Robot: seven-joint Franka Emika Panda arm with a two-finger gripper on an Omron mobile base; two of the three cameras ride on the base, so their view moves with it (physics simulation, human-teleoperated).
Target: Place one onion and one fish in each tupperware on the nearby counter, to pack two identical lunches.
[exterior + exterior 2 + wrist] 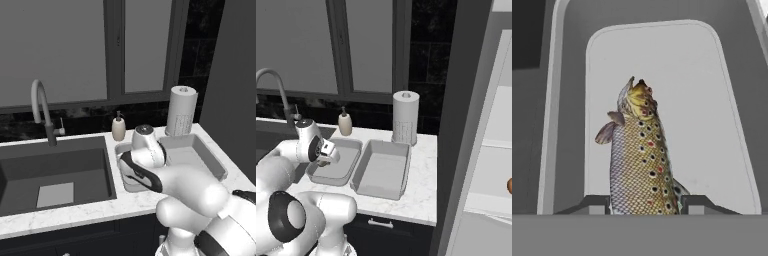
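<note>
Left base view first: the arm reaches over the counter [90, 210], its wrist hanging above the tupperware nearer the sink [55, 175], while the second tupperware [200, 155], farther from the sink, sits open and looks bare. A soap bottle [118, 127] and a paper towel roll [180, 111] stand behind the containers; faint print shows on the roll, too small to read.

Right base view now: the gripper [328, 156] hovers over the sink-side tupperware [331, 172], with the neighbouring tupperware [381, 172] just beside it and nothing visible inside. Something orange [509, 185] peeks in at the frame's edge, well away from the sink, possibly an onion.

Hand view: the fingers [594, 204] pinch a spotted fish [642, 165] around the middle of its body, head pointing down toward the pale tupperware floor [712, 100] below. No labels here.

Judging progress: early going. This fish seems about to be dropped in; a second fish and both onions remain.
</note>
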